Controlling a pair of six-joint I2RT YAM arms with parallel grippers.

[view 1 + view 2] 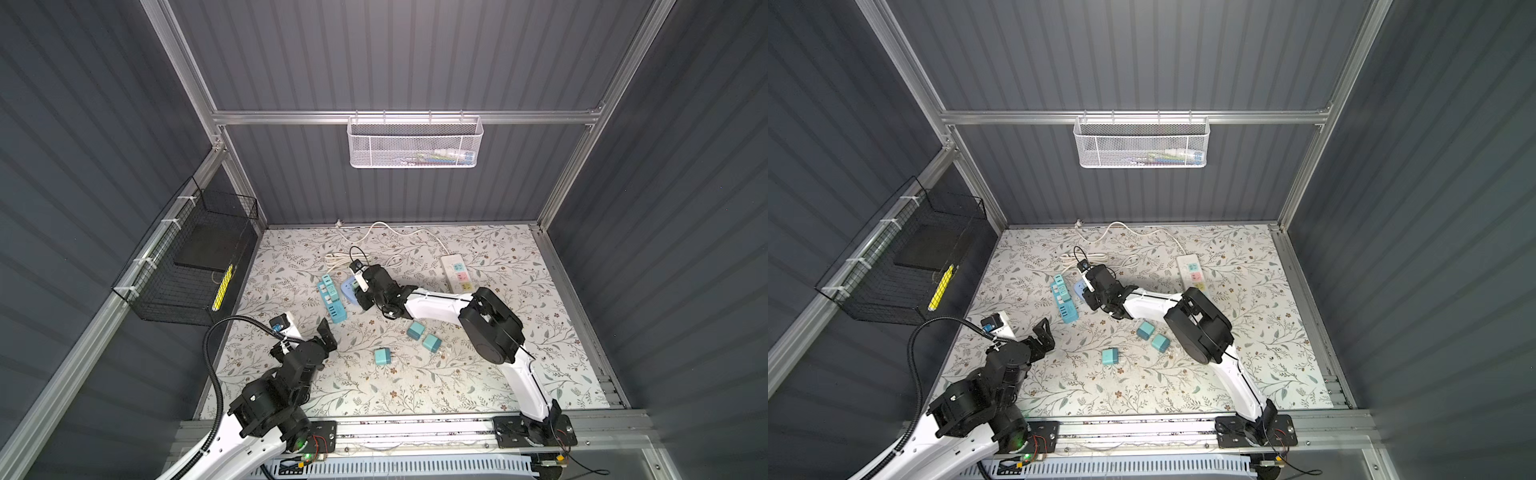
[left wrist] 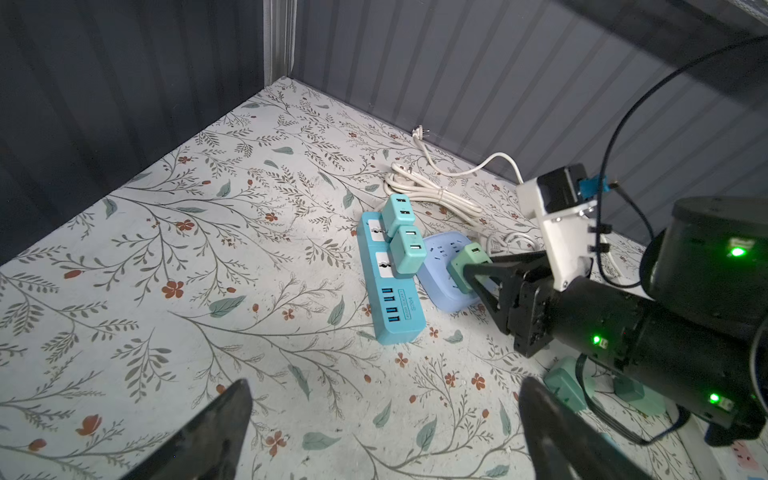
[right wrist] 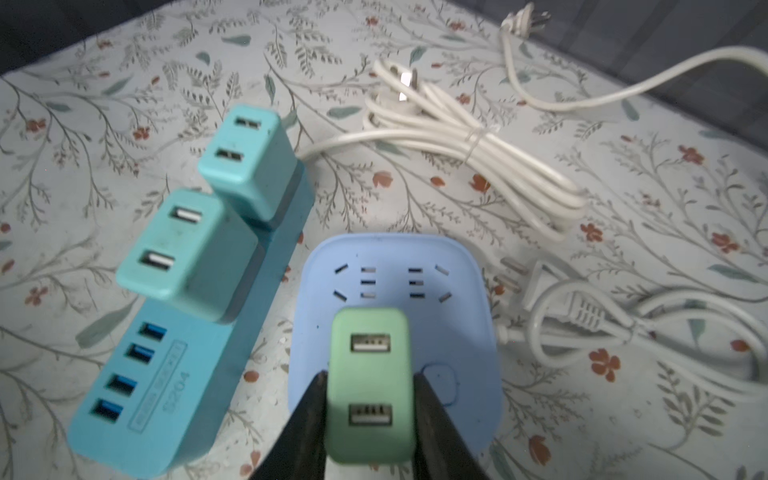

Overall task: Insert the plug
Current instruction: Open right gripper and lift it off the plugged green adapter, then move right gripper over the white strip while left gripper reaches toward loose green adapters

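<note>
Right wrist | green plug [image 3: 370,382] gripped in right pincer [image 3: 370,376] | on blue socket [image 3: 395,257]

Open lane: the mat [image 1: 374,399] is bare along the near edge and the whole left side. Teal power strip [image 1: 331,297] lies centre-left, with two teal chargers [image 3: 187,253] standing tall on its far half. Blue socket block [image 3: 395,266] is just right of it, slim gap between them. Right gripper [image 3: 370,376], clamped on the green plug [image 2: 465,257], covers the block's near half; the far sockets are clear. White cords [image 1: 338,259] clutter the far side. Loose teal adapters [image 1: 382,356] sit near-centre, beside the right arm [image 1: 436,305]. Left gripper [image 1: 327,336], jaws wide, hangs near-left, apart from the strip.
</note>
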